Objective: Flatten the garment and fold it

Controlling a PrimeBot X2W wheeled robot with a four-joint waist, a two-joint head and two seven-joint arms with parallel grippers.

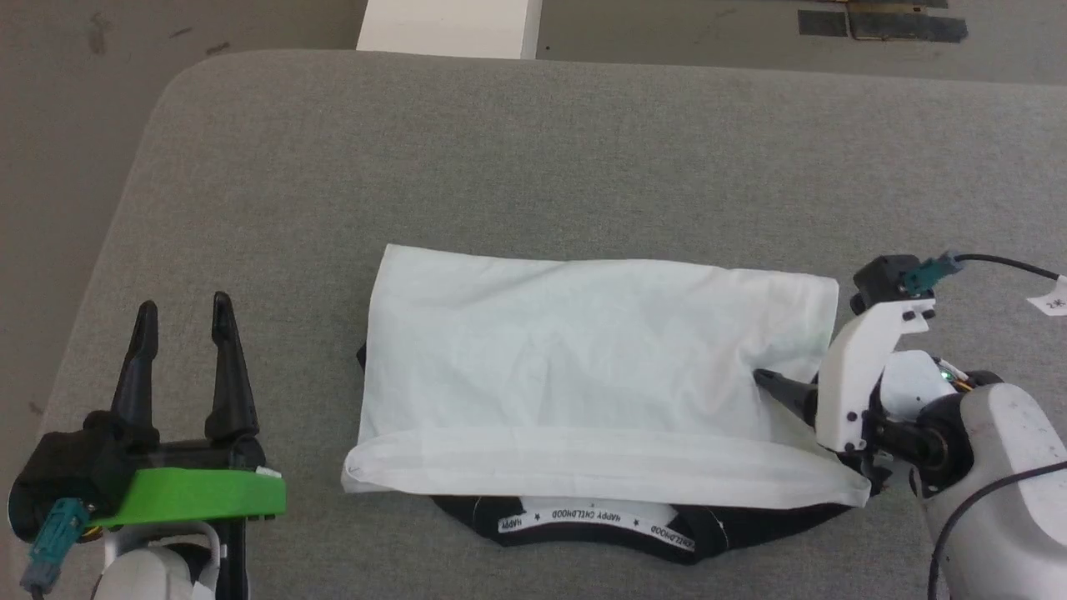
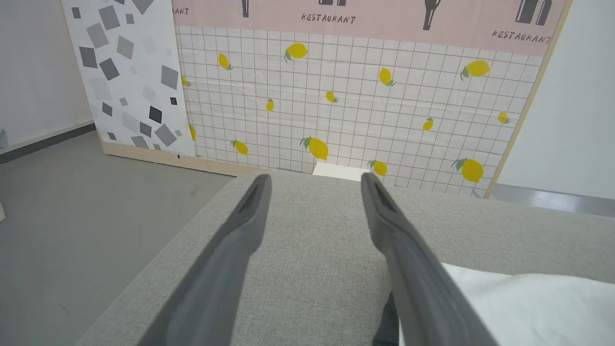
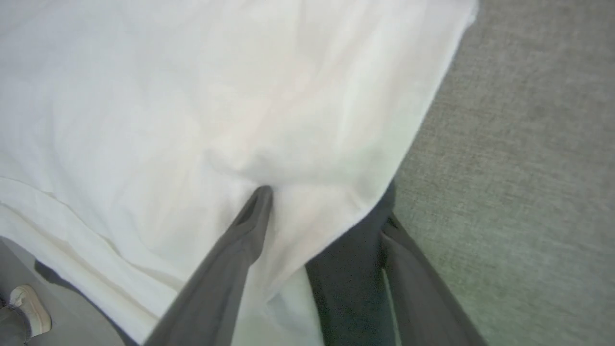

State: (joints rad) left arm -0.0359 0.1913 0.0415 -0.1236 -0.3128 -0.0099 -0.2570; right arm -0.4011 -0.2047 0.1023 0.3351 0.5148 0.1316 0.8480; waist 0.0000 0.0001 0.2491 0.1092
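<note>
The garment lies folded on the grey table: a white rectangle with a rolled white edge toward me. Its black band with white lettering peeks out below that edge. My right gripper is at the garment's right edge and stands open. In the right wrist view one finger rests on top of the white cloth. The other finger is outside its edge, beside a black sleeve. My left gripper stands open left of the garment, nothing between its fingers. A white corner of the garment lies to its right.
The grey padded table has a rounded far-left corner, with floor beyond its left side. A white block stands past the far edge. A lemon-print panel rises behind the table. A person's shoe is on the floor.
</note>
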